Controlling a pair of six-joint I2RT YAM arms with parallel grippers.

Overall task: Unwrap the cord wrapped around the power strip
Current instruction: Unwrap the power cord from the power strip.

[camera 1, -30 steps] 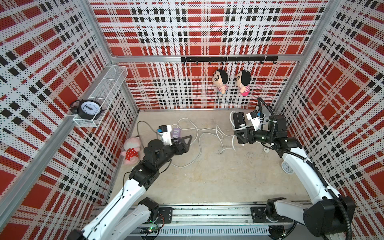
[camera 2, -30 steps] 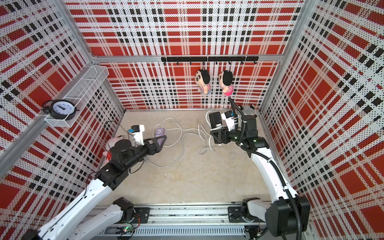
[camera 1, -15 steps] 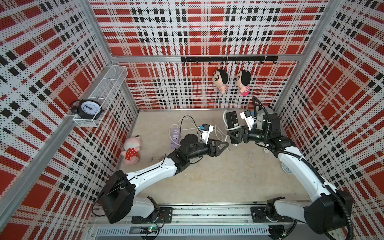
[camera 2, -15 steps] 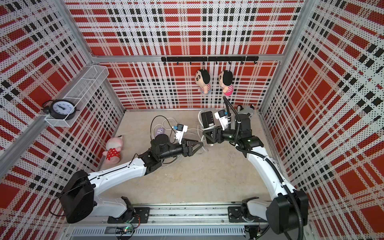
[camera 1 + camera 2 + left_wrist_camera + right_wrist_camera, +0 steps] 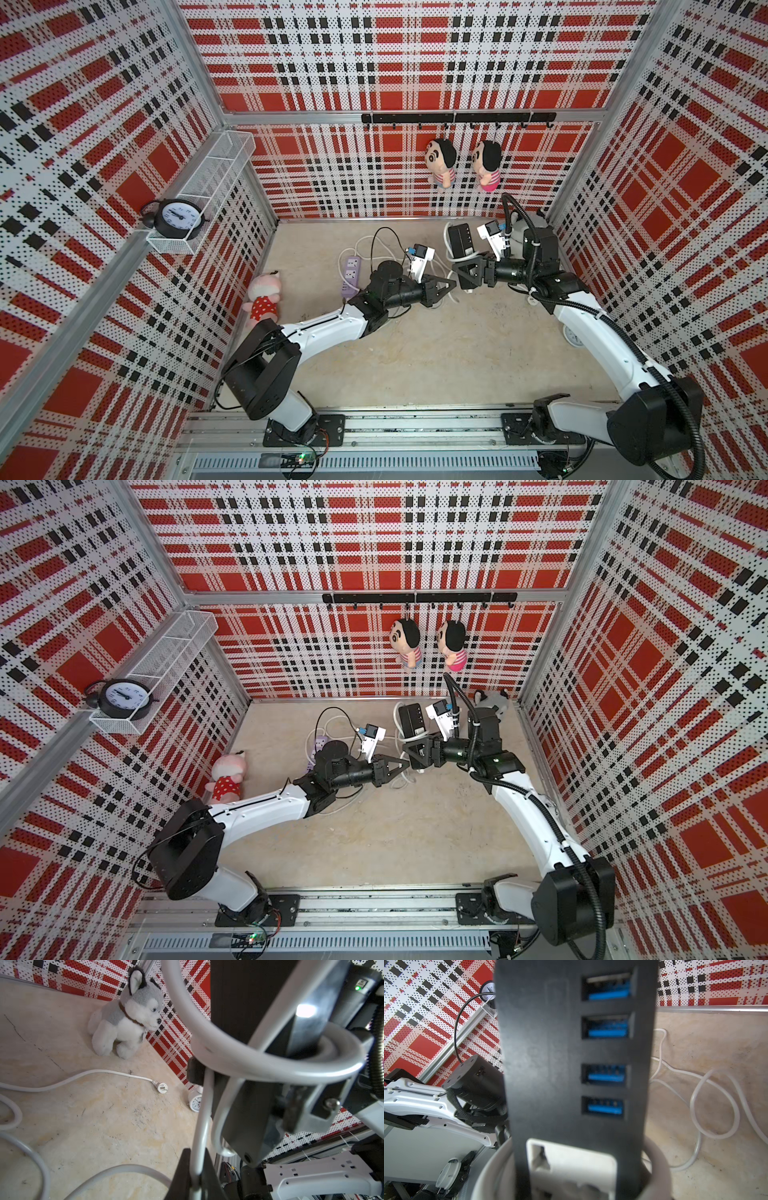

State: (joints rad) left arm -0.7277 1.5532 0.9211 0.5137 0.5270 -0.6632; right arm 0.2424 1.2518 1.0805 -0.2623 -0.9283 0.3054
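Note:
The black power strip point(image 5: 460, 243) with blue USB ports point(image 5: 606, 1076) is held upright above the floor, with my right gripper point(image 5: 466, 274) shut on its lower part. A white cord point(image 5: 270, 1064) loops around that strip. My left gripper point(image 5: 196, 1159) reaches in from the left and is shut on a strand of this cord point(image 5: 200, 1136), whose dark fingers point(image 5: 182, 1169) pinch it from both sides. In both top views the left gripper point(image 5: 404, 765) sits just below and beside the right gripper point(image 5: 417, 752). More cord lies in loose loops on the floor point(image 5: 714, 1105).
A purple power strip point(image 5: 350, 276) lies on the floor at the left, with a pink plush point(image 5: 262, 297) by the left wall. A husky plush point(image 5: 128, 1020), a white plug point(image 5: 162, 1087) and a small white clock point(image 5: 195, 1102) sit near the right wall.
My left arm swung right from the purple strip to the black one, and its gripper closed on the white cord. The right arm shifted slightly left with the strip.

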